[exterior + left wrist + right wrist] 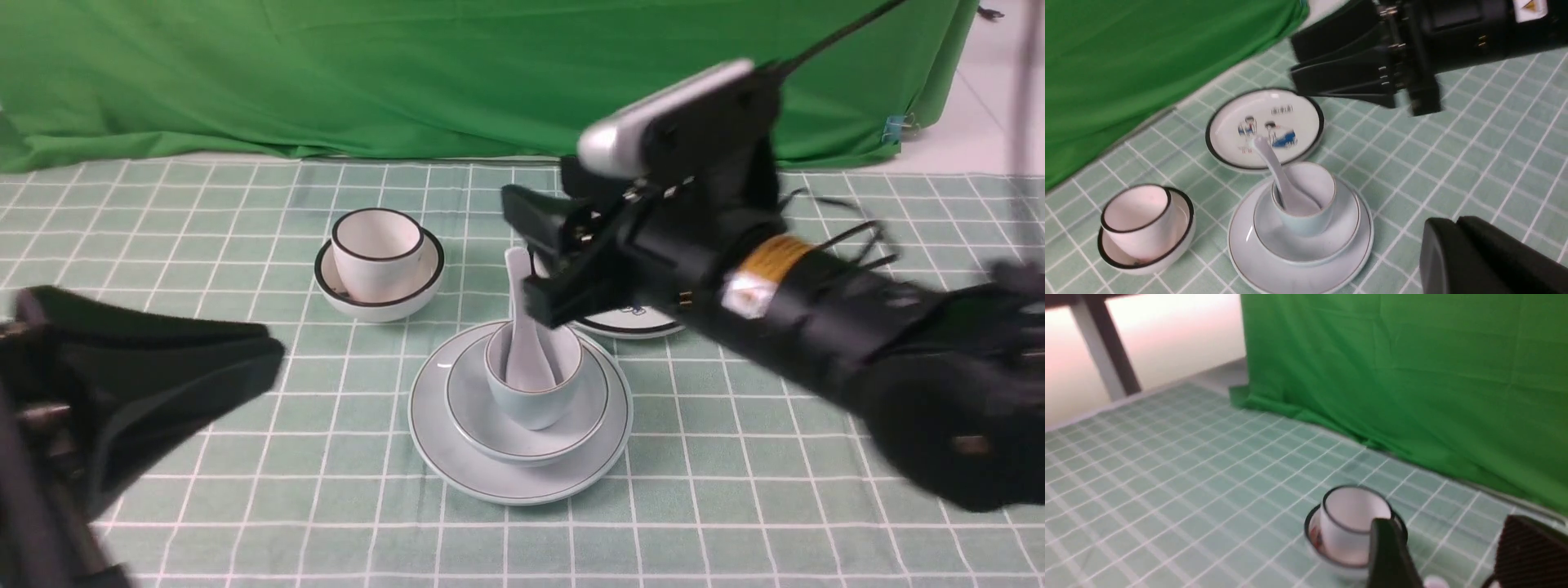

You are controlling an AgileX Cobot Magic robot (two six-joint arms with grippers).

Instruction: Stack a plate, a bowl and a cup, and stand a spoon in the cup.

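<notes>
The pale plate (490, 478) sits at the table's middle with the pale bowl (575, 408) on it and the pale cup (531, 404) in the bowl. The white spoon (522, 359) stands in the cup, its handle leaning to the far side. The stack also shows in the left wrist view: plate (1249, 261), bowl (1347, 212), cup (1306, 222), spoon (1274, 163). My right gripper (535, 261) (1296, 61) (1445, 526) is open, its jaws high above the spoon and not pressing on it. My left gripper (273, 355) (1453, 222) is shut and empty, raised at the near left.
A black-rimmed white cup (377, 245) (1137, 220) (1351, 522) stands in a black-rimmed bowl (384, 298) at the far left. A black-rimmed plate with cartoon children (633, 325) (1265, 126) lies just behind the stack. Green cloth (408, 73) hangs along the table's far edge.
</notes>
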